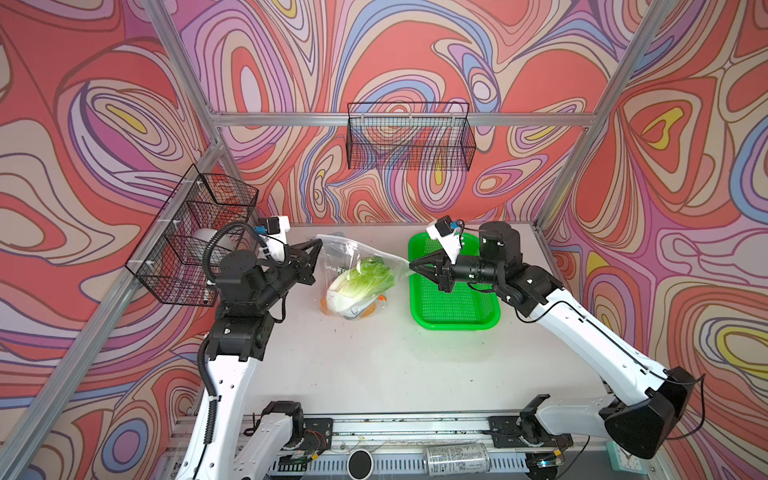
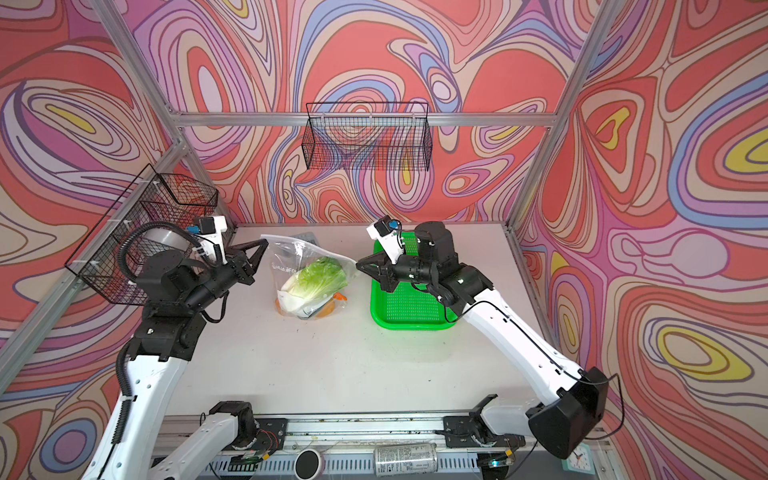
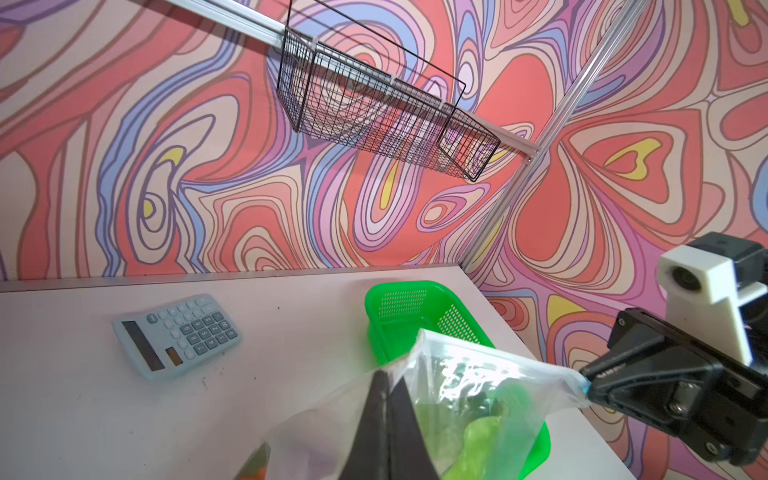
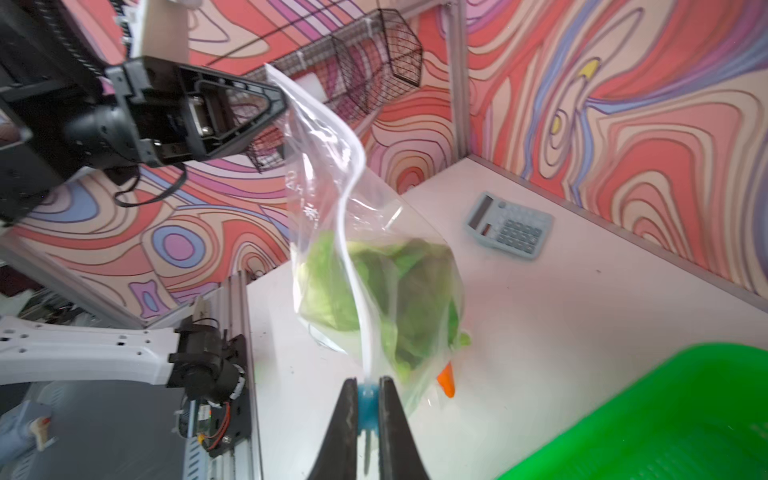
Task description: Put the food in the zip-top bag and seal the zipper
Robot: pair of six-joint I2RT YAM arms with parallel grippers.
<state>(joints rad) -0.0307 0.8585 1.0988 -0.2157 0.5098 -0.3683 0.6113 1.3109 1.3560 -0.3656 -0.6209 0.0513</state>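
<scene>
Zip-top bag [image 1: 353,259] is hanging stretched between the two grippers over the far-middle of the table [image 1: 374,374], and its bottom looks to be clear of the surface. Food [image 2: 309,286] is sitting inside: napa cabbage [image 1: 365,280] is filling most of it, an orange carrot [image 4: 446,380] tip is showing at the low end, and the other pieces are too blurred to name. Zipper [image 4: 353,257] is running as one white strip along the top edge with the mouth not gaping; can't tell if it's locked full length. Left gripper [image 1: 319,244] is pressed together on the bag's far-left corner, anchoring it. Right gripper [image 4: 368,380] is pinching the light-blue slider tab [image 4: 368,405] at the strip's right end, just left of the green perforated basket [image 1: 457,324], which is showing no food. Blue-grey calculator [image 3: 178,336] is lying near the far edge, not involved. My read: loading's done and we're in the sealing step, likely at or near the end of the slider's run. Next move calls for a taut line between the two grips, a check that the slider's seated at the end stop, then a low release.
</scene>
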